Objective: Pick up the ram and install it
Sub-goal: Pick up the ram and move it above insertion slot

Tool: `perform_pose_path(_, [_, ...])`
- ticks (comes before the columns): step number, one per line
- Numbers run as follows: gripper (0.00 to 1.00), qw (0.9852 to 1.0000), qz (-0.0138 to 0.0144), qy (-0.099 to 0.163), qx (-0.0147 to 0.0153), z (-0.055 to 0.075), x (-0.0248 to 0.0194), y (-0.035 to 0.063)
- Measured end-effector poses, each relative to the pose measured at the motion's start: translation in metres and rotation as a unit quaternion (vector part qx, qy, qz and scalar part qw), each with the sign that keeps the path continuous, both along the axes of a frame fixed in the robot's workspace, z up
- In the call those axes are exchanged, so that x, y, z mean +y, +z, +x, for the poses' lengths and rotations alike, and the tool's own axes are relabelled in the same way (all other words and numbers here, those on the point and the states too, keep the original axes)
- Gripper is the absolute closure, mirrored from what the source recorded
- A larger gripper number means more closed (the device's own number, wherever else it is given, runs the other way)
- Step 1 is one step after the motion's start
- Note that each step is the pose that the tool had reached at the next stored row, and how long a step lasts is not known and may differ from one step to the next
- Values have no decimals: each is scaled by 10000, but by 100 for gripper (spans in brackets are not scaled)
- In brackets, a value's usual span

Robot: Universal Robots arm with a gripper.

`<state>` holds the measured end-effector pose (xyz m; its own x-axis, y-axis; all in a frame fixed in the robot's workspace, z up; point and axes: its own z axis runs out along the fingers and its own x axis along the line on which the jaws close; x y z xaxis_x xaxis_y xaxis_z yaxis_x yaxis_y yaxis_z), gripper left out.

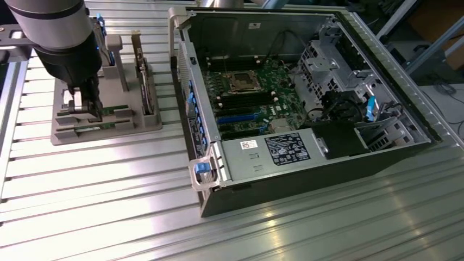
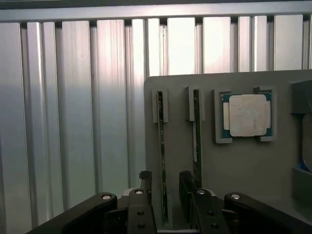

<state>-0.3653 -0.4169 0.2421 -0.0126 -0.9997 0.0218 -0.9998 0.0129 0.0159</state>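
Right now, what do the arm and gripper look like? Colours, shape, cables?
Arm: thick round link, silver-grey up top with a black section below. Gripper: black, two-finger linkage type. Fingers: flat black bars joined by round silver pins. Can't make out cables or markings.

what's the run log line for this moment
end effector: open, astride ram | ram: on edge in gray holder, not lifted | second ram: in next slot
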Motion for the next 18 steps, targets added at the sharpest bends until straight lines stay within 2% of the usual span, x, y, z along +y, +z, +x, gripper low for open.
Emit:
perform_pose_path(3, [64,10000,-14,85,1,0,0,-6])
perform_pose_path(8, [64,10000,-13,86,0,-6,0,-112])
perform_pose_path(9, [64,10000,-13,86,-1,-8,0,-163])
perform_pose_path(14, [64,10000,-13,86,0,-14,0,-292])
perform_pose_path(18, [64,10000,-13,86,0,-16,0,-345])
